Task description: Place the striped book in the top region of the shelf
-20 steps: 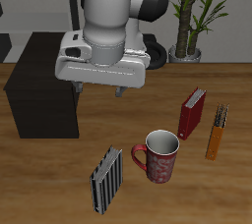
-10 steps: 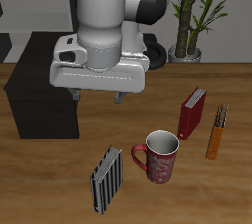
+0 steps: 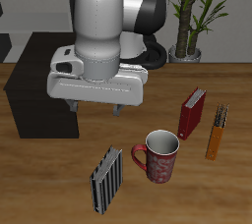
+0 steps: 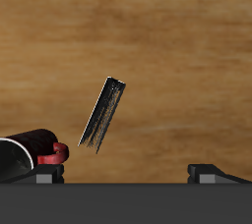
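Observation:
The striped book (image 3: 106,180) stands upright on the table near its front edge, beside the mug; it also shows edge-on in the wrist view (image 4: 103,115). The shelf (image 3: 41,98) is a dark boxy cabinet at the table's side, farther back. My gripper (image 3: 96,107) hangs open and empty above the table, well above and behind the striped book, next to the shelf. Its fingertips (image 4: 44,174) frame the wrist view.
A red-patterned mug (image 3: 158,156) stands beside the striped book; its handle shows in the wrist view (image 4: 51,153). A red book (image 3: 192,114) and a slim orange book (image 3: 216,132) stand farther along. A potted plant (image 3: 187,12) is behind the table.
My gripper has moved forward toward the table's front edge, lower and slightly toward the shelf side. Nothing on the table has moved.

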### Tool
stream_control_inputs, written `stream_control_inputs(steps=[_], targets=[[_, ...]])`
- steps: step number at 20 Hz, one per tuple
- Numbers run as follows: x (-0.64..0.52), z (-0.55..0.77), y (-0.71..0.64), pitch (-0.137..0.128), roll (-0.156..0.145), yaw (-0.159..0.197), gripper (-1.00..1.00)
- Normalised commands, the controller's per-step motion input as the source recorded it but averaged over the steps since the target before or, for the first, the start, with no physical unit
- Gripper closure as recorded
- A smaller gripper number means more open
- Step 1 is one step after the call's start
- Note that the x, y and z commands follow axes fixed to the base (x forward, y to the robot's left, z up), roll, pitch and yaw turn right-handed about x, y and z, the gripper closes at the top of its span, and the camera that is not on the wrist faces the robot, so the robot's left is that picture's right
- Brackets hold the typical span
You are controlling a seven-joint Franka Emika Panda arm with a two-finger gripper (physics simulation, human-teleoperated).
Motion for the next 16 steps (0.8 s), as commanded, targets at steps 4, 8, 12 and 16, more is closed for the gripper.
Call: stream_control_inputs(steps=[4,8,12,16], targets=[[0.13,-0.08,0.03,-0.039,0.03,-0.042,-1.0],[0.12,-0.16,0.07,-0.031,0.033,-0.016,-1.0],[0.11,-0.34,0.08,-0.042,0.033,-0.034,-1.0],[0.09,-0.33,0.01,0.002,0.01,-0.038,-1.0]])
